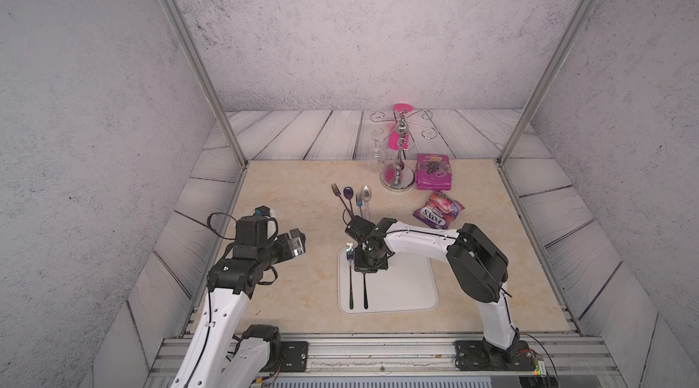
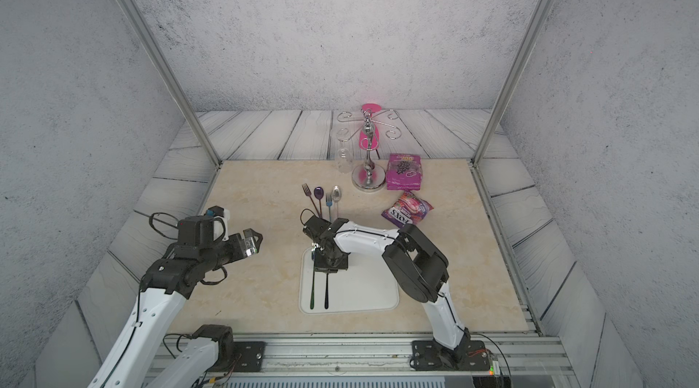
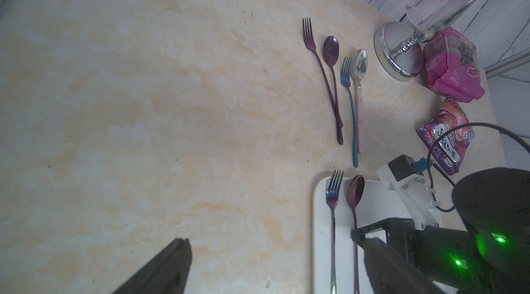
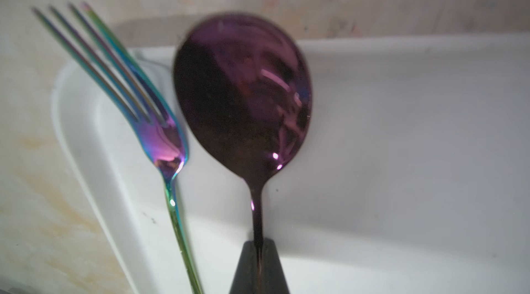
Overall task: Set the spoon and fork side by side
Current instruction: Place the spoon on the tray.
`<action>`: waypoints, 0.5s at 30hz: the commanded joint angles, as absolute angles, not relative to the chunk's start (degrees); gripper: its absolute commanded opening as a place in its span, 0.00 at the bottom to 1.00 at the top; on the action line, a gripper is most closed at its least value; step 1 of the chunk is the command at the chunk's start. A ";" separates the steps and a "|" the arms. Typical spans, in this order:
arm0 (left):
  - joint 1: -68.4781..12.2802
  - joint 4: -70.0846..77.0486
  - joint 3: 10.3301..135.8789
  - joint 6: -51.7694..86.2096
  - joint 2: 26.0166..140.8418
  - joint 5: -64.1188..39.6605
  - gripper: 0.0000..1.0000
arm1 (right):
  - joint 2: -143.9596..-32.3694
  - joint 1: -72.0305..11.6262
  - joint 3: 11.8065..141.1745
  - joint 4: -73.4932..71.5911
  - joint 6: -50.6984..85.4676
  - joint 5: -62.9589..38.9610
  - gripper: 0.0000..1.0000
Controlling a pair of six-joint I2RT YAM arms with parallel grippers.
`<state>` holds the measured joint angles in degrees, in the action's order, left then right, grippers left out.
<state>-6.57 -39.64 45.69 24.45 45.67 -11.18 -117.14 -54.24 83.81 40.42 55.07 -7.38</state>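
We see the right tool (image 4: 259,249) pinched shut on the thin handle of the dark purple spoon (image 4: 242,91), gripping it just behind the bowl. The bowl points away from the tool, towards the far rim of the white tray (image 1: 408,291). The rest of the handle runs back under the tool, towards the tray's near edge.

The rainbow fork (image 4: 160,134) lies just beside the tool on the side of the left arm. It is parallel to the spoon and close to it without touching, and its prongs point the same way.

Beyond the right tool, four other pieces of cutlery (image 1: 351,200) lie on the counter (image 1: 287,215).

The left tool (image 1: 298,243) hangs over bare counter well apart from the tray, its jaws spread wide with nothing between them.
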 commanded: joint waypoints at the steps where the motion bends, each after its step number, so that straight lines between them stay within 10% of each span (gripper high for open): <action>1: -6.95 -39.11 45.33 24.26 44.98 -10.99 0.99 | -117.29 -54.06 82.79 41.08 56.41 -6.49 0.02; 15: -6.94 -39.04 45.27 24.33 45.35 -11.02 0.99 | -114.72 -54.50 83.39 43.11 51.07 -4.00 0.16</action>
